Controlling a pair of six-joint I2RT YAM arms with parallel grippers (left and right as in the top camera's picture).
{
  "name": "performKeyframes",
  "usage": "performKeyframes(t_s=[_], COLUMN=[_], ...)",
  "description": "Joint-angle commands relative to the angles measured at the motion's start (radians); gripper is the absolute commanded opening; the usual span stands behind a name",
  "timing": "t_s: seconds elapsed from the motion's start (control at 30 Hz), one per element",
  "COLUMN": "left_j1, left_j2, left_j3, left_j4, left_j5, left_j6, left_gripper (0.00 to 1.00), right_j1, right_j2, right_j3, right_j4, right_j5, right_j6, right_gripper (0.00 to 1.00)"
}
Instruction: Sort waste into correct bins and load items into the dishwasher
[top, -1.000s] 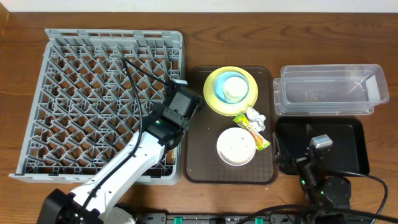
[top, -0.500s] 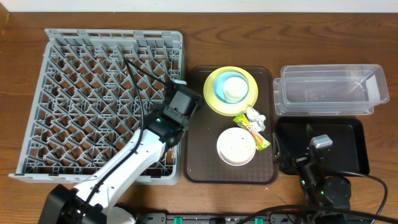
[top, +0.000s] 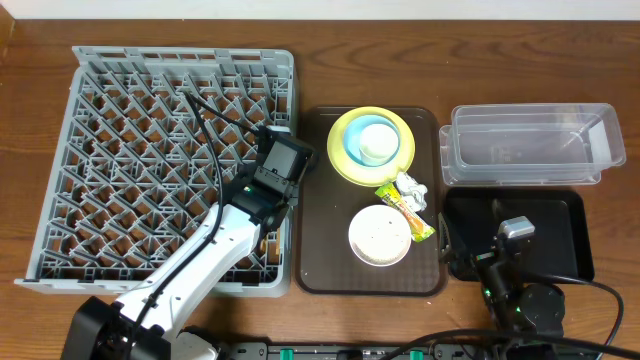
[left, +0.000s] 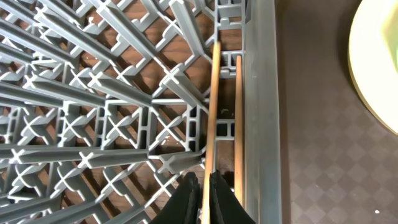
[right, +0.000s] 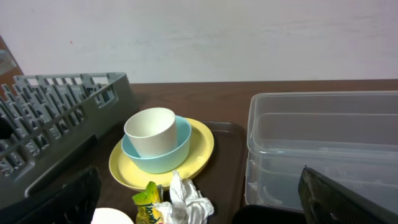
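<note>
My left gripper (left: 202, 177) is shut on a thin wooden chopstick (left: 213, 93) that runs along the right edge of the grey dishwasher rack (top: 180, 56). A second chopstick (left: 238, 118) lies in the rack beside it. The yellow plate (top: 340, 165) carries the light blue bowl (top: 352, 141) with the white cup (top: 377, 143) in it. Below them are the white bowl (top: 380, 236), the snack wrapper (top: 405, 212) and the white paper scrap (top: 412, 187). My right gripper (right: 199, 169) stands open with nothing in it, well above the black tray (top: 565, 235).
Plate, bowls and waste sit on a brown serving tray (top: 322, 240) between the rack and the bins. The clear tub (top: 530, 110) stands behind the black tray at the right. My left arm (top: 210, 260) crosses the rack's front right corner.
My left wrist has shifted a little to the left over the rack's right edge, still holding the chopstick. The right arm has not moved.
</note>
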Motion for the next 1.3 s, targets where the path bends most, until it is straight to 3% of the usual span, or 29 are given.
performKeyframes(t_s=[0.0, 0.1, 0.17, 0.3, 0.5, 0.53, 0.6, 0.63, 1.27], left_j1=[0.005, 0.005, 0.005, 0.005, 0.005, 0.005, 0.005, 0.005, 0.005], left_j2=[0.005, 0.005, 0.005, 0.0, -0.071, -0.085, -0.109, -0.113, -0.113], left_j3=[-0.008, -0.008, -0.008, -0.008, -0.006, -0.006, -0.006, -0.006, -0.007], left_j4=[-0.001, -0.001, -0.001, -0.003, -0.03, -0.033, -0.044, -0.047, -0.046], left_j5=[0.006, 0.006, 0.006, 0.006, 0.003, 0.003, 0.003, 0.003, 0.005], left_j6=[-0.006, -0.006, -0.006, -0.006, -0.006, -0.006, -0.006, -0.006, -0.006], left_gripper=[0.1, 0.17, 0.32, 0.43, 0.46, 0.52, 0.76, 0.81, 0.93], right_j1=[-0.013, -0.013, -0.013, -0.013, -0.013, -0.013, -0.013, -0.013, -0.013], right_j2=[-0.005, -0.005, -0.005, -0.005, -0.005, -0.005, -0.005, -0.005, -0.005], right_j3=[-0.001, -0.001, -0.001, -0.001, -0.001, -0.001, -0.001, -0.001, -0.001], right_j4=[-0.004, -0.004, -0.004, -0.004, -0.004, -0.004, -0.004, -0.004, 0.041], right_j5=[-0.002, -0.002, -0.002, -0.002, -0.002, -0.002, -0.002, -0.002, -0.062], right_j6=[-0.006, -0.006, -0.006, -0.006, -0.006, -0.006, -0.006, -0.006, 0.048], right_gripper=[0.99, 0.99, 0.99, 0.99, 0.99, 0.99, 0.99, 0.99, 0.99])
